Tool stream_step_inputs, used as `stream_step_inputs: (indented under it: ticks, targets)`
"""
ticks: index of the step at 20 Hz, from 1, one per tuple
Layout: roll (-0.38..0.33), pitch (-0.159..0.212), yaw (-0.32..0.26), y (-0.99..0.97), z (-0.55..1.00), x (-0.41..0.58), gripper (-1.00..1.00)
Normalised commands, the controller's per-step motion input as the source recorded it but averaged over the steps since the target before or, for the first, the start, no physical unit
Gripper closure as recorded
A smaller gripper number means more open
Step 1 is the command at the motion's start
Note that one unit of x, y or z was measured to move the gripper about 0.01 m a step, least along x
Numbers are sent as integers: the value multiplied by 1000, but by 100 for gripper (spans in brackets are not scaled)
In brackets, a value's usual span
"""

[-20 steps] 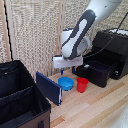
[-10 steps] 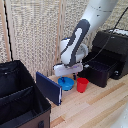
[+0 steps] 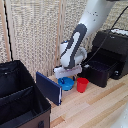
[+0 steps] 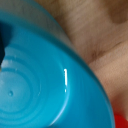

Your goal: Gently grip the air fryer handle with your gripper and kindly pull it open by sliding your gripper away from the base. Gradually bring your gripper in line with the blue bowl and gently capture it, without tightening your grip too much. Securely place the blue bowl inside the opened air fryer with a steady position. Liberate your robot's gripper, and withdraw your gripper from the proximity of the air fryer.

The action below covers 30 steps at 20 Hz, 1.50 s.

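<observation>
The blue bowl (image 3: pixel 65 84) sits on the wooden floor beside a red cup (image 3: pixel 82 84). My gripper (image 3: pixel 67 75) hangs right over the bowl, its white block just above the rim and one fingertip inside the bowl and the other outside it. In the wrist view the blue bowl (image 4: pixel 45 85) fills nearly the whole picture, with a dark finger (image 4: pixel 3 42) at the edge. The black air fryer (image 3: pixel 114 44) stands at the exterior view's right, its drawer (image 3: pixel 100 71) slid out and empty. I cannot make out the air fryer handle against the black drawer front.
A dark-blue flat panel (image 3: pixel 48 88) leans against a large black case (image 3: pixel 17 100) at the exterior view's left, close to the bowl. A wicker screen (image 3: pixel 40 35) runs behind. The red cup's edge (image 4: pixel 121 120) shows in the wrist view.
The arm has come down over the last second, bringing the gripper from above the bowl onto it. Bowl, cup and drawer have not moved.
</observation>
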Motion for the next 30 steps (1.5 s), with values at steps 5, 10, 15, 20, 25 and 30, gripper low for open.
stream_step_inputs:
  ticks: [5, 10, 15, 20, 25, 30]
  targets:
    - [0, -3, 0, 44, 20, -2, 100]
    - [0, -13, 0, 0, 24, -11, 100]
    - [-2, 7, -5, 0, 15, -58, 100]
    - [13, 35, 12, -38, 379, -205, 100]
    - [75, 60, -6, -142, 939, -39, 100]
    - [64, 0, -82, -123, 993, 58, 100]
